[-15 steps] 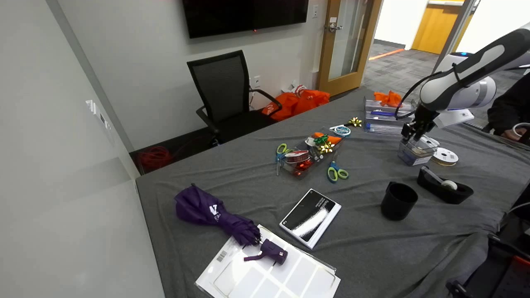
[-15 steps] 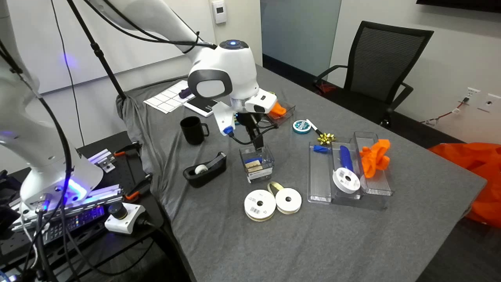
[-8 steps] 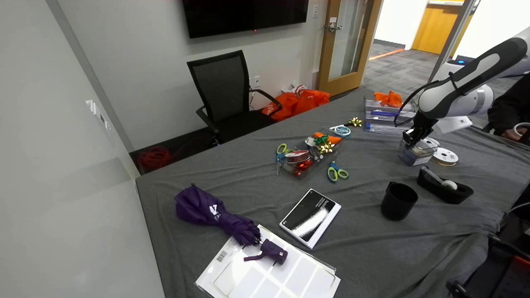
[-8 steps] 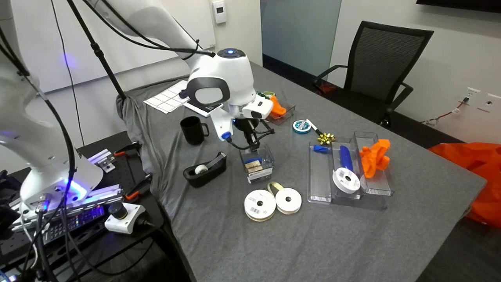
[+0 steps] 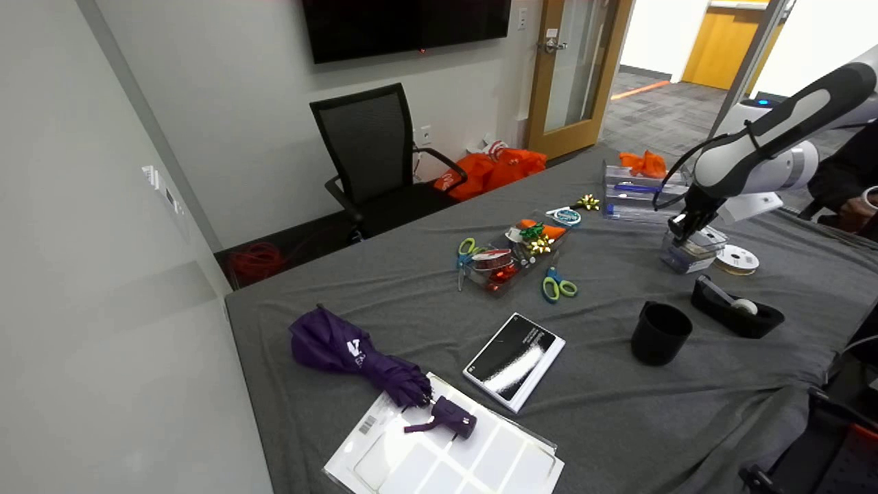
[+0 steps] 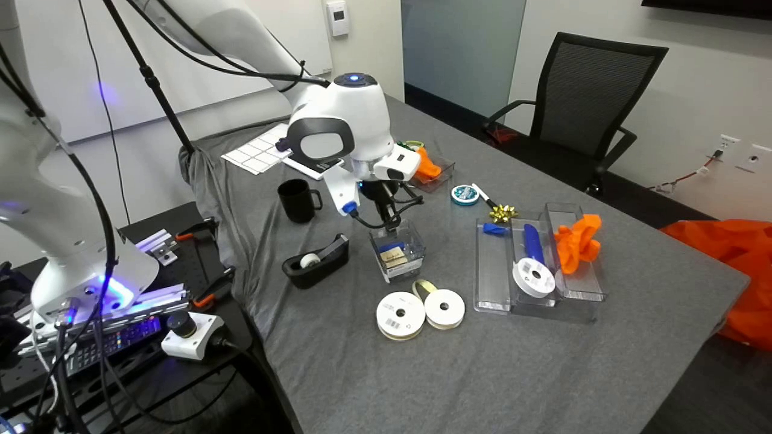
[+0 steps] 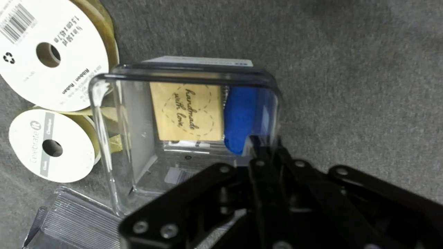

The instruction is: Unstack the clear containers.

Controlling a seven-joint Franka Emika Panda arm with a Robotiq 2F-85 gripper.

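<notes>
The clear containers [image 6: 403, 271] stand nested in a small stack on the grey cloth. In the wrist view the upper container's rim [image 7: 99, 117] is see-through and squarish, and a further edge shows just beyond its far side. Inside the stack lie a beige card [image 7: 188, 110] marked "handmade with love" and a blue item [image 7: 239, 117]. My gripper [image 7: 269, 143] points down at one side wall, one fingertip inside and one outside, shut on that wall. In both exterior views the arm hides part of the stack's rim, and the fingertips [image 5: 675, 238] are small there.
White ribbon spools [image 6: 401, 316] lie close beside the stack. A black tape dispenser [image 6: 316, 262] and a black cup [image 6: 297, 202] stand on another side. Long clear trays [image 6: 493, 271] hold a spool, blue things and an orange cloth [image 6: 577, 241].
The gripper has come down onto the stack and its fingers have shut on the side wall. The container's top has since shifted slightly. A person's hand at the edge has moved.
</notes>
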